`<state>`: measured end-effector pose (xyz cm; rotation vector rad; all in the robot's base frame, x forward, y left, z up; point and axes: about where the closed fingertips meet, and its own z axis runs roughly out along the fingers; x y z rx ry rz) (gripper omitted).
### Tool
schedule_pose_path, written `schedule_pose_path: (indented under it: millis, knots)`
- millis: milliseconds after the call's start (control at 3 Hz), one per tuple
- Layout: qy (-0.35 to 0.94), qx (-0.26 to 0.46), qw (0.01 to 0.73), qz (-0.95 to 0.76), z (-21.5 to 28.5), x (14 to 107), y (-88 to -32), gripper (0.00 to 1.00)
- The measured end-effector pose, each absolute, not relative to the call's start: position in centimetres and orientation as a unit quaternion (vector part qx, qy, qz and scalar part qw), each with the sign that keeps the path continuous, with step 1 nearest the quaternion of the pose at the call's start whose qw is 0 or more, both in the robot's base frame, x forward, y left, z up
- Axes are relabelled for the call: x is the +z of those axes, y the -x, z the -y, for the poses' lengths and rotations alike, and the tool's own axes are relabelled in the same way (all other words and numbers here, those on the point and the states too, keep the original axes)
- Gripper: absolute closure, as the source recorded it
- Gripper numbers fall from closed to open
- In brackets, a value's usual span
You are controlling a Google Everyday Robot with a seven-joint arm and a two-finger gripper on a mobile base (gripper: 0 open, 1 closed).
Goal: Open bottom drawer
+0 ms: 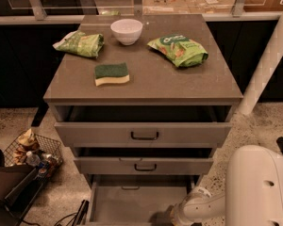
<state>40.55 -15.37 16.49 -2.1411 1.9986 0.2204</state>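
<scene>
The grey cabinet (179, 84) has three drawers. The bottom drawer (127, 204) stands pulled out toward me, with its pale grey inside showing and its front cut off by the frame's lower edge. The two larger drawers above it, the top one (99, 134) and the middle one (99, 165), are each slightly ajar and have black handles. My gripper (162, 218) is a dark shape at the end of the white arm (198, 206), low over the front right part of the bottom drawer.
On the cabinet top lie a white bowl (127, 31), a green-and-yellow sponge (112, 74) and two green snack bags (80, 43) (178, 50). A wire basket (33, 154) of items stands on the floor at the left. A white post (269, 65) leans at the right.
</scene>
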Motion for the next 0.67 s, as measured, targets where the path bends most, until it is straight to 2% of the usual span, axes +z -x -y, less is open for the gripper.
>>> schedule_pose_path:
  millis: [667]
  knots:
    - [0.725, 0.075, 0.102, -0.677, 15.37, 16.48, -40.57, 1.0]
